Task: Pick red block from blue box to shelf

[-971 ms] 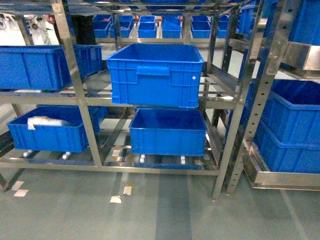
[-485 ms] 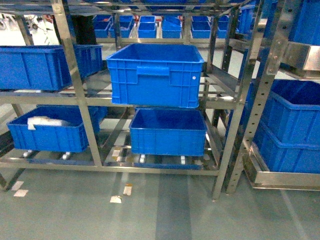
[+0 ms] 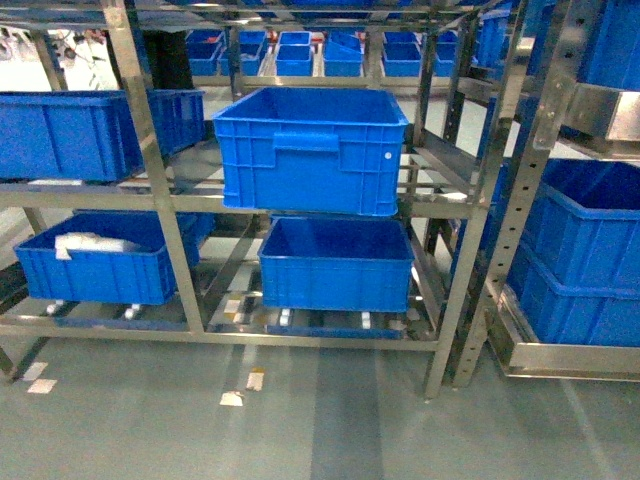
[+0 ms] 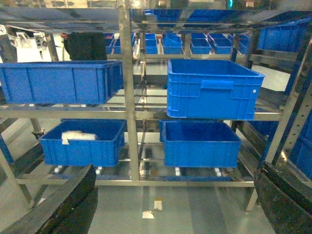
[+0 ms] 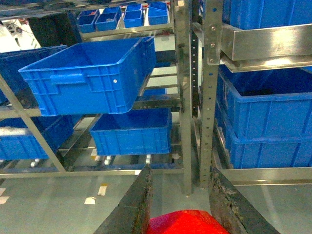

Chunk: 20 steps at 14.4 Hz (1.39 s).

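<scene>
Between right claw [image 5: 178, 204] fingers: red block [image 5: 185, 223], gripped.

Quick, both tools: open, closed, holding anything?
Left tool: open, empty.
Right tool: closed on the red block.

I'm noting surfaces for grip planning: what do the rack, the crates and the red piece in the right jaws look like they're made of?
The rack looks like shiny steel, with bright reflections and punched uprights. The crates look like matte moulded plastic, ribbed. The red block looks like glossy plastic, though little shows.
</scene>
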Motion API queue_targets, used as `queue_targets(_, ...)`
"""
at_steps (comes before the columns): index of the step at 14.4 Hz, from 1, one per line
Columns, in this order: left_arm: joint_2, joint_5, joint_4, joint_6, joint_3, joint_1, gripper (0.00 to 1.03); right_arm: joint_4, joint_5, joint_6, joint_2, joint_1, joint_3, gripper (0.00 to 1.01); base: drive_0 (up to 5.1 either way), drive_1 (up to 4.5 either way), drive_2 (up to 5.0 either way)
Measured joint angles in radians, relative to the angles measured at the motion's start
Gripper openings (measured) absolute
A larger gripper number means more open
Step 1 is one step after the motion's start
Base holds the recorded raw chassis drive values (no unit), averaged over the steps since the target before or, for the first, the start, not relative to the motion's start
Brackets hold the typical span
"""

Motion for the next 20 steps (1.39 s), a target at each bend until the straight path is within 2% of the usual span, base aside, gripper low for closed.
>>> queue_targets(20, 0.000, 0.000, 0.000, 0.000, 0.000, 0.000, 0.98, 0.000, 0.000, 0.000, 0.000, 0.000, 0.000, 0.28, 0.0, 0.14, -0.1)
